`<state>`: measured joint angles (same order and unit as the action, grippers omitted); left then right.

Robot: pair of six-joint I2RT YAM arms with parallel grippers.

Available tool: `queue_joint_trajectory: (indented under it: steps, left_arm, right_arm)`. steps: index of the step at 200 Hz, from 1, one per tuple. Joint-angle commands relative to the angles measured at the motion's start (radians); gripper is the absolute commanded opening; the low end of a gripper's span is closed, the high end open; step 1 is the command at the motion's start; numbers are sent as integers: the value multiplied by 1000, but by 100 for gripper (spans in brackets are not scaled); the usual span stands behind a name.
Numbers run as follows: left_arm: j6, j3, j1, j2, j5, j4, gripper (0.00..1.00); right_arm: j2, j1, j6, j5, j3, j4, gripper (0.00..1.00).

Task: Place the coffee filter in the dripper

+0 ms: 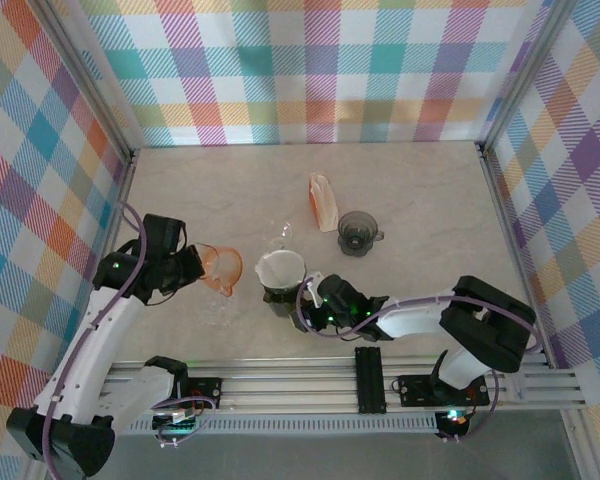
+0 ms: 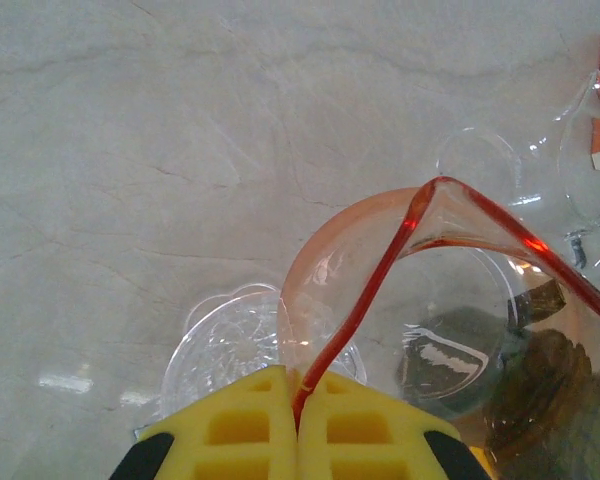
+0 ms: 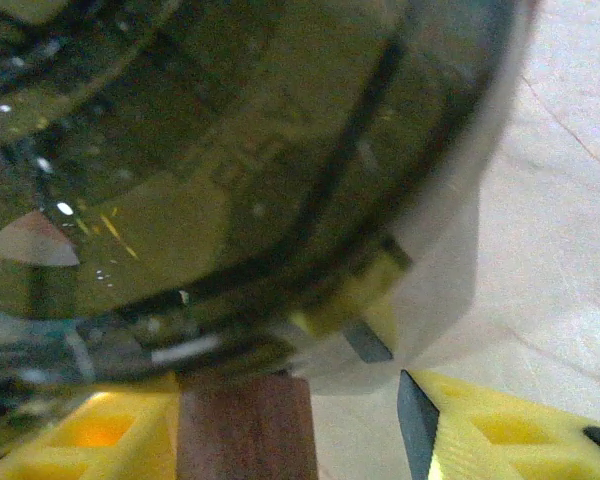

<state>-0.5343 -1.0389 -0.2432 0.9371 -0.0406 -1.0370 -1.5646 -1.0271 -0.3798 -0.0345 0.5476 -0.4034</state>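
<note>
Pinching: left gripper (image 2: 300, 425) pressed together on orange dripper (image 2: 420, 290) rim.
Right gripper (image 3: 290, 430): spread; brown wooden piece (image 3: 245, 425) between fingers, gap on its right.
Coffee filter (image 1: 280, 268): ahead of right gripper, atop dark glass vessel (image 3: 230, 150).
Open room: bare table (image 2: 130, 150) beyond left gripper.

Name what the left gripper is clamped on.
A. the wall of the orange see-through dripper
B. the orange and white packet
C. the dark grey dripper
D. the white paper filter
A: in the left wrist view the left gripper is shut on the thin wall of the orange dripper, at its rim.
</note>
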Motion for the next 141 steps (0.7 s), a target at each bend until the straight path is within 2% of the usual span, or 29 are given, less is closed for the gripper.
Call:
queue_joint_trajectory:
  steps: [1, 57, 141]
  left_arm:
    - [-16, -3, 16, -33, -21, -22, 0]
    - [-41, 31, 16, -88, -39, -44, 0]
    - [-100, 27, 18, -148, -199, -100, 0]
  right_arm:
    - [-50, -5, 8, -34, 63, -72, 55]
    - [-181, -4, 6, -66, 204, -75, 54]
    - [-337, 1, -19, -132, 413, -14, 53]
